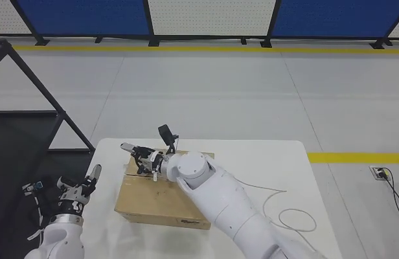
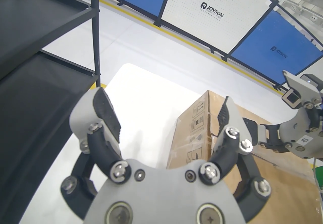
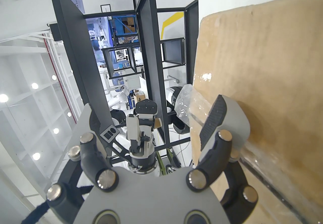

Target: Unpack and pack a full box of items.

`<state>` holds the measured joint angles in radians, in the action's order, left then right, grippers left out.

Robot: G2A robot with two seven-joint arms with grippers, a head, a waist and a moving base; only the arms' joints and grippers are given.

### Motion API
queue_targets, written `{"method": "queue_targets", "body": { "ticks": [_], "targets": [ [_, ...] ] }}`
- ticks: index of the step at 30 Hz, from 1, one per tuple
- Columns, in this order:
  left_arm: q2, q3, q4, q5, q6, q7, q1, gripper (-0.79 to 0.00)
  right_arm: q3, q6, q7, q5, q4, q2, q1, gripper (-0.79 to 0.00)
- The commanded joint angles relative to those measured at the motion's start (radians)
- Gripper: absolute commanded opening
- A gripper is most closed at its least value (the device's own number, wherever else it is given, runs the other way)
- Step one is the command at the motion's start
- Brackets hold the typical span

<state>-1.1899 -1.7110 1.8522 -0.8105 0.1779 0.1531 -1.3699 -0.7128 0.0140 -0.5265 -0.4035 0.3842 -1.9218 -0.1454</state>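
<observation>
Sitting on the white counter (image 1: 264, 162), the shut brown box (image 1: 154, 207) runs long from 9 to 3 o'clock in the top view. Loose clear tape (image 3: 185, 105) curls off its edge. The right tool (image 1: 140, 158) is nearer, at the box's 11 o'clock corner, spread wide, holding nothing, one finger against the lid beside the tape. The left tool (image 2: 164, 99) hangs at 9 o'clock, off the box, spread wide and holding nothing too.

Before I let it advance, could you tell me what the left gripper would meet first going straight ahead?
Probably nothing close by; it would pass over the bare white table top, just beside the cardboard box; depth is hard to judge.
</observation>
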Motion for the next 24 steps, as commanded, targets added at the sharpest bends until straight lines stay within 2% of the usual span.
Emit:
{"method": "queue_targets", "body": {
  "ticks": [1,9,13,20,24],
  "targets": [
    [0.0,0.0,-0.001,-0.001,-0.001,0.002,0.001,0.0,0.0,-0.005,-0.008,0.004,-0.01,-0.006,0.002,0.0],
    [-0.002,0.005,-0.001,-0.011,-0.006,0.011,0.008,0.0,-0.019,-0.044,-0.075,0.002,-0.04,-0.018,0.012,0.0],
    [-0.003,0.009,-0.002,-0.015,-0.011,0.013,0.012,0.0,-0.04,-0.103,-0.076,-0.008,-0.043,-0.018,0.01,0.0],
    [-0.005,0.026,0.0,-0.029,-0.061,-0.013,0.007,0.0,-0.101,-0.201,-0.07,-0.04,-0.049,0.003,-0.001,0.0],
    [-0.005,0.044,0.001,-0.055,-0.077,-0.012,0.016,0.0,-0.135,-0.183,-0.089,-0.062,-0.052,0.019,-0.017,0.0]
  ]
}}
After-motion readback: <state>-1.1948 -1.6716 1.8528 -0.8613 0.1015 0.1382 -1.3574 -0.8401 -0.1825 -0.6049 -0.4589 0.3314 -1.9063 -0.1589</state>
